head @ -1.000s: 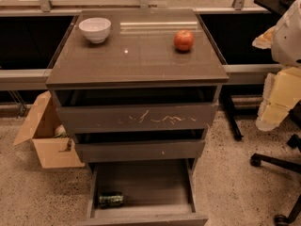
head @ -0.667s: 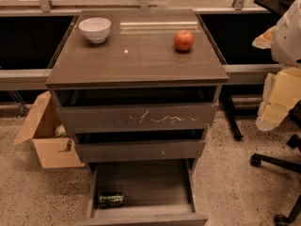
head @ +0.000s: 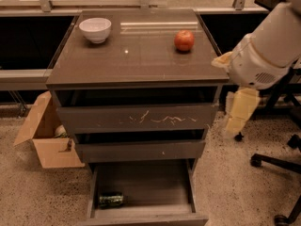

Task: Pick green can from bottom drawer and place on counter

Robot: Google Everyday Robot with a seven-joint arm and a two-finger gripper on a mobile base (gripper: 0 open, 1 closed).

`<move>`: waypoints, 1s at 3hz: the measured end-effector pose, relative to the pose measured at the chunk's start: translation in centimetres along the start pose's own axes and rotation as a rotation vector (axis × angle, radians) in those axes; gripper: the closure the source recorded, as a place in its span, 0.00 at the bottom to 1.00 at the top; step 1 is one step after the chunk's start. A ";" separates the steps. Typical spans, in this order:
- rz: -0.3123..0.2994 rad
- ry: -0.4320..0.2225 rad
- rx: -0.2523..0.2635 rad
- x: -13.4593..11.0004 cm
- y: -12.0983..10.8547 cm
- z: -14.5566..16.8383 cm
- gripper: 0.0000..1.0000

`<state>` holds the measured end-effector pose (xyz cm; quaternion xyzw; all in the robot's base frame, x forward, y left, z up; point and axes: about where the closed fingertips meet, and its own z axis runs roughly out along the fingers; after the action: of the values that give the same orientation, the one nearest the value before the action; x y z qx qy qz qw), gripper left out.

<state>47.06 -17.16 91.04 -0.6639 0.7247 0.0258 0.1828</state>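
The green can (head: 111,199) lies on its side in the front left corner of the bottom drawer (head: 150,185), which is pulled open. The counter (head: 136,55) is the glossy grey-brown top of the cabinet. My arm (head: 265,46) reaches in from the right, beside the counter's right edge. My gripper (head: 239,111) hangs below it, pale yellow, to the right of the scratched drawer front and well above and right of the can. It holds nothing that I can see.
A white bowl (head: 95,29) stands at the counter's back left and a red apple (head: 184,40) at its back right. An open cardboard box (head: 44,138) sits on the floor left of the cabinet. Office chair legs (head: 277,161) stand at the right.
My arm and gripper have moved left, closer to the cabinet's right side. The can, drawer, bowl and apple have not moved.
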 end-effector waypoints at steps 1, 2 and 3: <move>-0.145 -0.138 -0.101 -2.5 0.5 8.5 0.00; -0.197 -0.201 -0.160 -3.3 1.9 12.6 0.00; -0.222 -0.279 -0.250 -4.2 3.6 17.0 0.00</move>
<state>47.67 -7.92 75.70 -0.7473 0.6058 0.1868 0.1991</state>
